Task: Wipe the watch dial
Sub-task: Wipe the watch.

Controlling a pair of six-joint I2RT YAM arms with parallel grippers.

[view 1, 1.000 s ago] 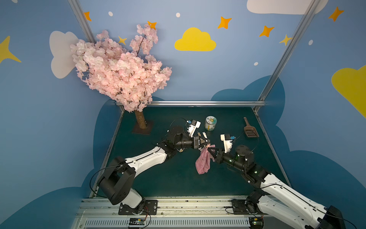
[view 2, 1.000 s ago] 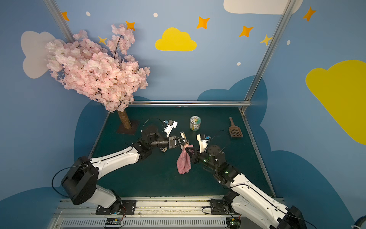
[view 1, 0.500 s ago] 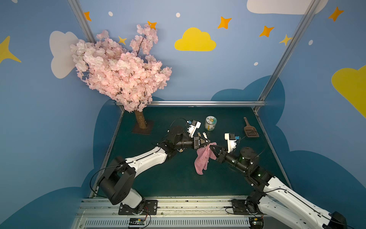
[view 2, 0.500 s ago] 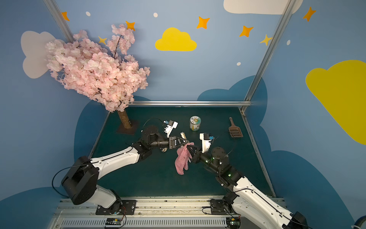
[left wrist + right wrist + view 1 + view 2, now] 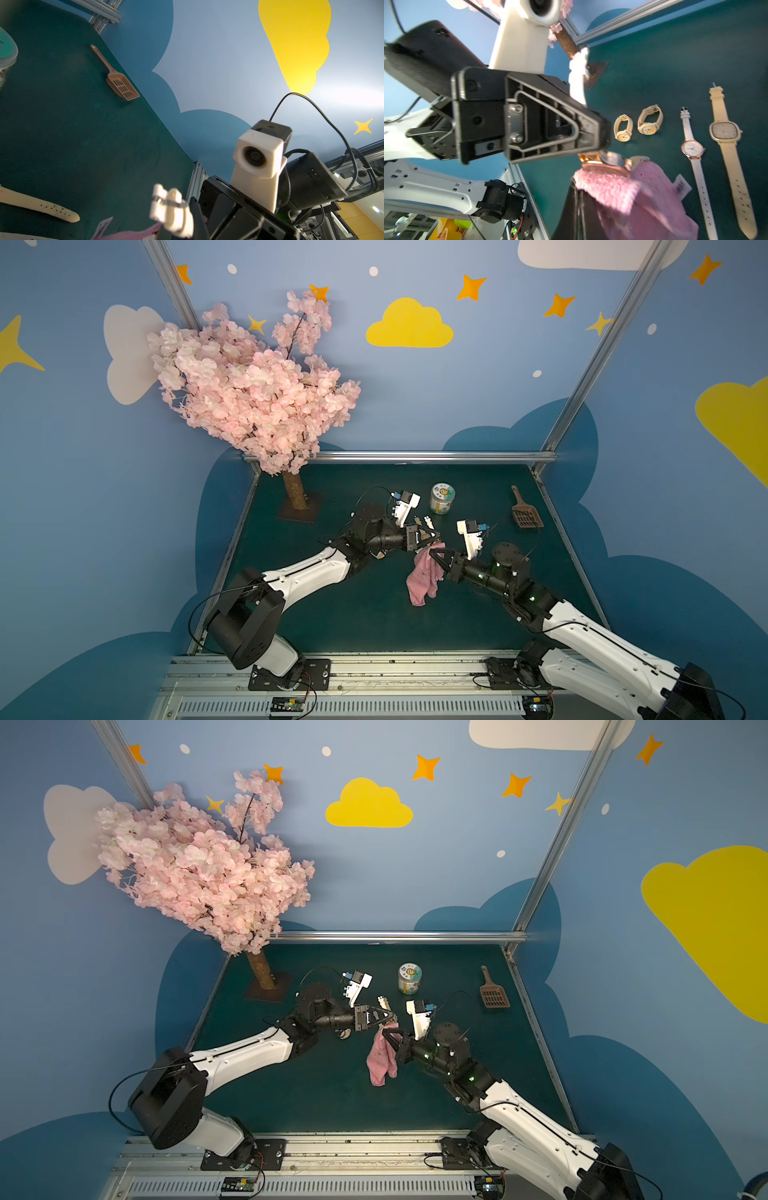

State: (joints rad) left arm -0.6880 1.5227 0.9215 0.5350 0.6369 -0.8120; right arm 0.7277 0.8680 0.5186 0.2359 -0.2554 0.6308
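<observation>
Meeting above the green mat [image 5: 353,622] in both top views, the left gripper [image 5: 434,538] clamps the watch [image 5: 609,160] while the right gripper [image 5: 435,551] pinches the pink cloth [image 5: 422,576] beside it. Only the right wrist view shows the rose-gold case touching the cloth, with four other watches [image 5: 692,149] lying beyond. The left wrist view shows a brown scoop [image 5: 120,83] near the mat's edge, with bare mat between.

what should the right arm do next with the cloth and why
Probably a short rub of the pink cloth across the dial of the watch: the right tool is shut on the cloth, whose edge lies against that face, and the left tool grips the watch in the air, so contact seems made.
</observation>
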